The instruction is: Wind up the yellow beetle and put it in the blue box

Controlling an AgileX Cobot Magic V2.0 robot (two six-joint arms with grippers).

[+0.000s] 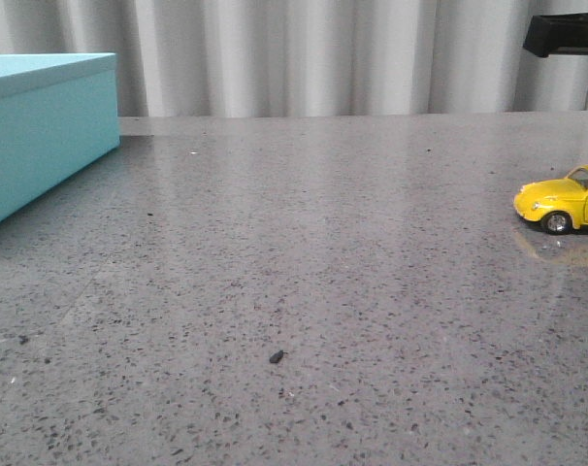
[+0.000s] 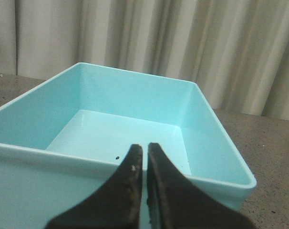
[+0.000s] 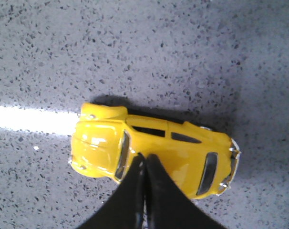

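The yellow beetle (image 1: 569, 203) sits on its wheels at the far right of the speckled grey surface (image 1: 304, 282), partly cut off by the edge of the front view, nose pointing left, with the right gripper (image 3: 144, 160) poised directly above its roof, jaws pressed together and holding nothing. Well apart from it, at the far left, stands the blue box (image 1: 42, 126); seen from the left wrist it is open-topped and bare inside apart from a tiny dark speck. The left gripper (image 2: 145, 151) points level toward the box, short of its near side, jaws together and empty.
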